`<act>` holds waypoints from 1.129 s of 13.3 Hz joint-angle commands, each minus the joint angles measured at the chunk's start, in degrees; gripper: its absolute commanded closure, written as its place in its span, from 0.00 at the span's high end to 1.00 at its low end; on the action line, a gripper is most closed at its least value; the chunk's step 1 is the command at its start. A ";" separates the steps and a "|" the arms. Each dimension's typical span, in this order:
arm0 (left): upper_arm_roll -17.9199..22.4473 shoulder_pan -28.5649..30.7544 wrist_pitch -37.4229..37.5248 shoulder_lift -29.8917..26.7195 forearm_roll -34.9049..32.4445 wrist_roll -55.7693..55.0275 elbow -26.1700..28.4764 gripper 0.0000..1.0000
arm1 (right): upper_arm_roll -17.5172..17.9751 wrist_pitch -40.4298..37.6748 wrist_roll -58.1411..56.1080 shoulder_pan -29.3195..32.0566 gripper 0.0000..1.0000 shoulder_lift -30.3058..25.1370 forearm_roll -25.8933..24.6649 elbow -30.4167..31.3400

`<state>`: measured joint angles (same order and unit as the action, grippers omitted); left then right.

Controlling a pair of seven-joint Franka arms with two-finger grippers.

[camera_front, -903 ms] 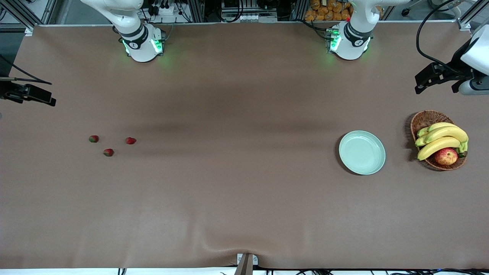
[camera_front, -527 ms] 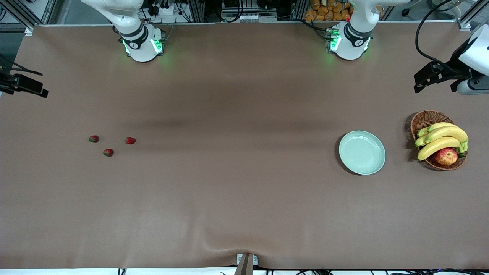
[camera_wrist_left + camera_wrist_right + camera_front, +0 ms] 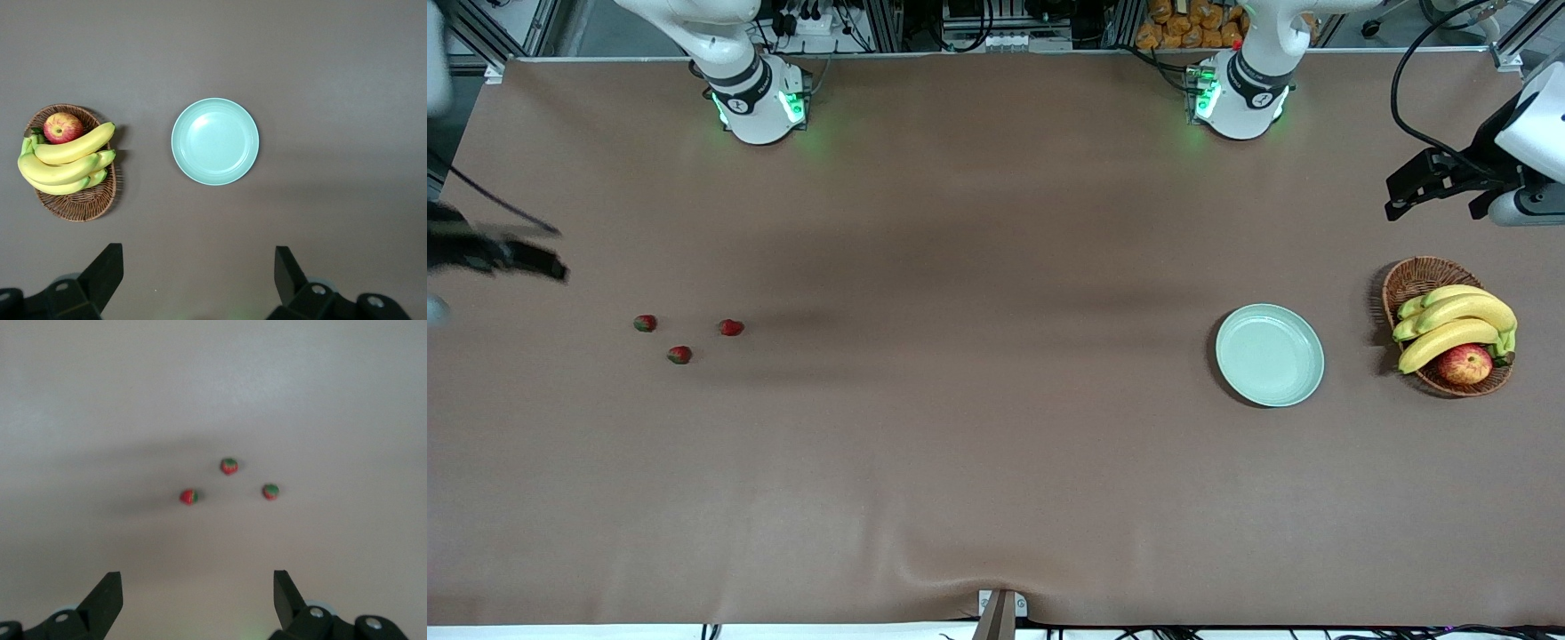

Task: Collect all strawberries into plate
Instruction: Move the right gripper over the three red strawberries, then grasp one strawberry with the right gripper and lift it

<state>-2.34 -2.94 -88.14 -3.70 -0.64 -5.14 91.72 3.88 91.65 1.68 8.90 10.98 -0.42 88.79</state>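
Note:
Three small red strawberries (image 3: 645,323) (image 3: 731,327) (image 3: 679,355) lie close together on the brown table toward the right arm's end. The right wrist view shows the same three strawberries (image 3: 229,465) (image 3: 189,497) (image 3: 270,491). My right gripper (image 3: 198,580) hangs open and holds nothing; in the front view this right gripper (image 3: 547,262) is over bare table beside the berries. The pale mint plate (image 3: 1269,355) lies bare toward the left arm's end, and it also shows as the plate (image 3: 215,141) in the left wrist view. My left gripper (image 3: 199,257) waits high up, open, with nothing in it; in the front view the left gripper (image 3: 1396,200) is over the table by the basket.
A brown wicker basket (image 3: 1409,280) with bananas (image 3: 1454,324) and a red-yellow apple (image 3: 1464,364) stands beside the plate at the left arm's end; the left wrist view shows the basket (image 3: 80,203) too. A wide stretch of table separates the berries from the plate.
My right gripper has swung in over the table toward the strawberries. The left gripper has barely shifted. The strawberries and the plate have not moved.

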 commanded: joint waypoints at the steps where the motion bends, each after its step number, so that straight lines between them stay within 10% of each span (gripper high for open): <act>1: 0.23 0.13 0.96 0.18 1.87 0.39 -0.93 1.00 | 0.43 10.52 0.25 0.76 1.00 7.09 -0.29 6.46; 6: 0.23 -0.05 0.78 0.27 2.05 0.31 -0.58 1.00 | 0.60 24.34 0.34 -0.29 1.00 15.02 -0.02 14.91; 15: -0.03 -0.75 0.87 0.45 0.56 -0.48 -0.84 1.00 | 0.51 24.80 0.43 -2.40 1.00 20.65 3.67 19.58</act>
<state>-2.47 -3.27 -87.93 -3.48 -0.10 -5.14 91.74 4.46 116.04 1.83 6.87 31.67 2.39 106.76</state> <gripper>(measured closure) 0.000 0.000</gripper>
